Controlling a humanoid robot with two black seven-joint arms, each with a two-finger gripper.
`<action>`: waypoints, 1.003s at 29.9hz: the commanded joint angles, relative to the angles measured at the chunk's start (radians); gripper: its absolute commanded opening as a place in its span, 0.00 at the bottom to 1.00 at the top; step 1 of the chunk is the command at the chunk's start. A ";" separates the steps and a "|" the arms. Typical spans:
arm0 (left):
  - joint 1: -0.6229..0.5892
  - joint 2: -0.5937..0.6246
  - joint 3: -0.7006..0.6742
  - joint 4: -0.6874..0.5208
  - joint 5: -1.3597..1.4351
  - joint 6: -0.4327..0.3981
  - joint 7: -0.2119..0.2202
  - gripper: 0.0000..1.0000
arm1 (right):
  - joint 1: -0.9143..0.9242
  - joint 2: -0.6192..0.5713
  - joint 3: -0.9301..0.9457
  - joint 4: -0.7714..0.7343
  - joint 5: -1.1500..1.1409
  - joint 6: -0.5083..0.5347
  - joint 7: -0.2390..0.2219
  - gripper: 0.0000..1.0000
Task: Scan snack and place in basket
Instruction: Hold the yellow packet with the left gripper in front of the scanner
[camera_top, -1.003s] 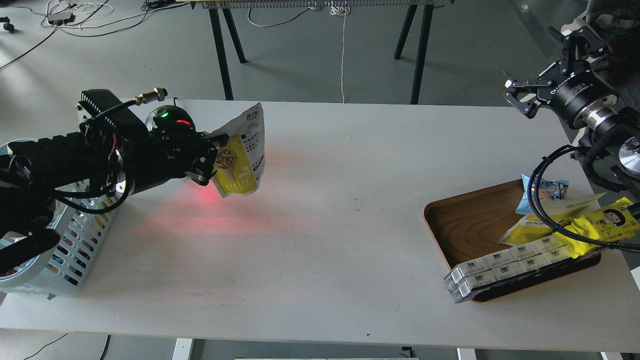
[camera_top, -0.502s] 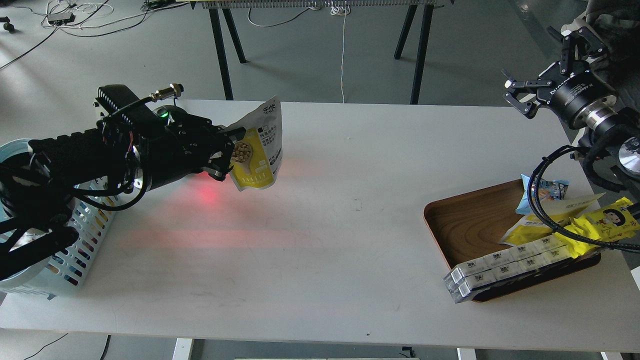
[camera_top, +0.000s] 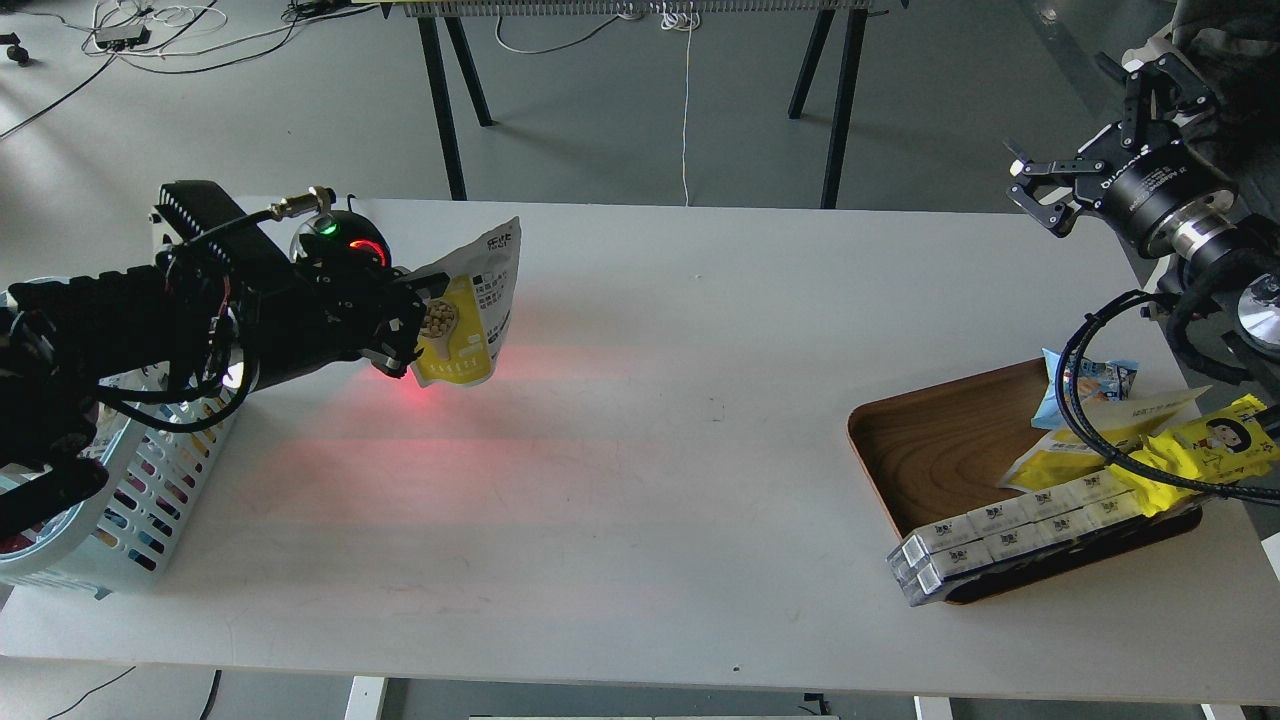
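my left gripper (camera_top: 412, 325) clamps snack (camera_top: 468, 318) | basket (camera_top: 150, 480) behind-below it | my right gripper (camera_top: 1038, 190) spread, bare

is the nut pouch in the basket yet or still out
Out. The snack hangs upright in the left pincer above the table, to the right of the basket, over a red glow.

I can make out very little. The snack (camera_top: 470, 315) pinched in my left gripper (camera_top: 415, 320) carries black print on its white panel — too small to read. White lettering rings my right gripper's (camera_top: 1040, 195) wrist collar — illegible too.
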 joint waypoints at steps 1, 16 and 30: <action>-0.001 0.019 0.003 0.000 0.029 -0.004 -0.033 0.02 | 0.000 0.001 0.000 0.000 0.000 0.000 0.000 0.98; -0.021 0.022 0.003 0.000 0.158 -0.076 -0.102 0.02 | 0.000 0.001 0.000 0.000 0.000 0.000 0.000 0.98; -0.087 -0.067 0.000 0.000 0.156 -0.148 -0.075 0.02 | 0.000 0.001 0.002 0.000 0.000 0.000 0.000 0.98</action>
